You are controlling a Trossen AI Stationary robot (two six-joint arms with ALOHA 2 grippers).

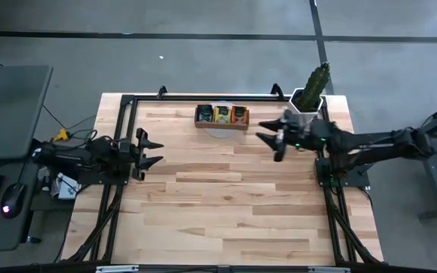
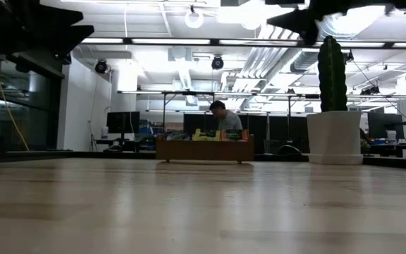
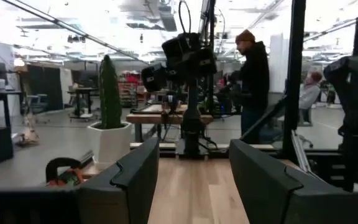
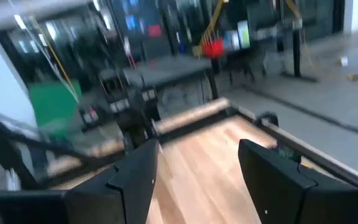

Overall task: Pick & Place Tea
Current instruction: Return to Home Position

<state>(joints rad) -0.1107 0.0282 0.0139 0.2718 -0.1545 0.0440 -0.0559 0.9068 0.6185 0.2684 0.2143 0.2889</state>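
Note:
The tea sachets [image 1: 221, 113], orange, yellow-green and dark, stand in a brown wooden tray [image 1: 221, 125] at the table's far middle; the low view shows the tray [image 2: 204, 149] resting flat on the wood. My left gripper [image 1: 156, 149] hangs open above the table's left side, pointing right, nothing between its fingers [image 3: 135, 177]. My right gripper [image 1: 265, 130] is open in the air right of the tray, pointing left, also empty [image 4: 194, 174].
A cactus in a white pot [image 1: 309, 95] stands at the far right corner, close behind my right arm. A black frame [image 1: 127, 102] edges the table. A person [image 3: 253, 81] stands beyond the right side. The near half of the wooden top [image 1: 218, 220] is bare.

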